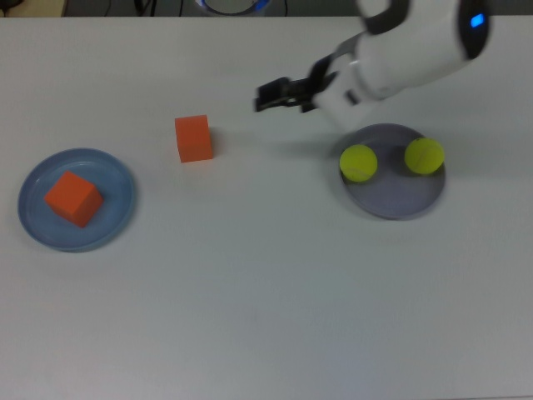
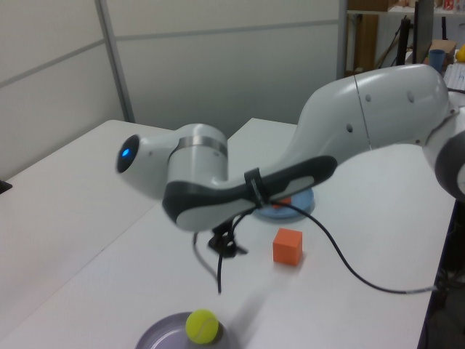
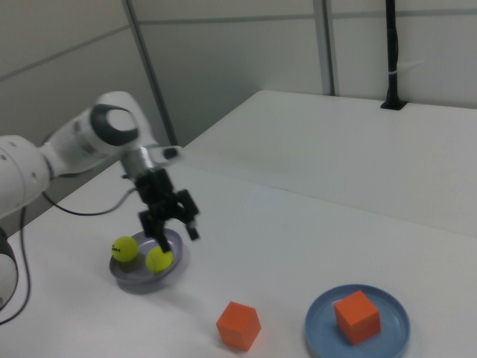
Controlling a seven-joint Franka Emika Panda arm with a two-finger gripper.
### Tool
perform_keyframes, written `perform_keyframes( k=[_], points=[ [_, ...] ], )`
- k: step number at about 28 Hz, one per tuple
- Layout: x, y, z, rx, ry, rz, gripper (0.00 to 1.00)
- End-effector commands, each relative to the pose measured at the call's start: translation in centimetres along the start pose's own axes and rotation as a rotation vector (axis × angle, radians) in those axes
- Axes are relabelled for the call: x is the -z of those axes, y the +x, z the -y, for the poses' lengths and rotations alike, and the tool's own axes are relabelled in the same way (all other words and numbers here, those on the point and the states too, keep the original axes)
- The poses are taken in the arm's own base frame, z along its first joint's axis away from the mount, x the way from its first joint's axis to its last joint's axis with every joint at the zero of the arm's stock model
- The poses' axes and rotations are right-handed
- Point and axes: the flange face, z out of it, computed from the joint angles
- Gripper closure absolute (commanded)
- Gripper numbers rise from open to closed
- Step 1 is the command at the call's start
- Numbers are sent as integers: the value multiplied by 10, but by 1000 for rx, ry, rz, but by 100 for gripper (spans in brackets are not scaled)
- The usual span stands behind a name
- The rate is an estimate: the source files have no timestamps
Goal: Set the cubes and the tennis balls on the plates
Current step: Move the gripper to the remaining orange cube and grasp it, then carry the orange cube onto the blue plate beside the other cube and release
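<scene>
A plain white table [image 1: 250,292] fills the top view; the left view and right view show pale partition walls w/ grey posts behind it, plus a second white tabletop alongside.

The white Panda arm [image 1: 408,50] reaches in from the top view's upper right, its forearm slung low over the table in the left view, a black cable looping beneath. The gripper [image 1: 271,93] hangs in the air between the loose cube and the lavender plate, touching nothing. In the right view its two dark fingers [image 3: 191,226] stand spread apart w/ nothing between them.

Both yellow-green tennis balls sit on the lavender plate [image 1: 391,200] at the top view's right: one ball [image 1: 358,162] near the plate's left rim, the other ball [image 1: 424,156] toward its right rim, apart from each other. One orange cube [image 1: 73,197] rests on the light blue plate [image 1: 112,221] at the top view's left. The second orange cube [image 1: 193,138] sits on bare table, near the blue plate but off it, well apart from the lavender one.
</scene>
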Motion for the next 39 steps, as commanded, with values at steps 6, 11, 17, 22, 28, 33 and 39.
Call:
perform_keyframes(
  k=[6, 11, 17, 22, 28, 33, 39],
  points=[
    [-111, 27, -50, -3, 2, 221, 0],
    [-149, 33, -52, 5, -26, 283, 0],
    [-174, 37, -46, 25, -37, 319, 0],
    [-200, 43, -52, 28, -59, 332, 0],
    [-216, 50, -59, 24, -62, 314, 11],
    [-211, 52, -64, 16, -64, 300, 100],
    [-184, 55, -77, -15, -43, 246, 100]
  ],
)
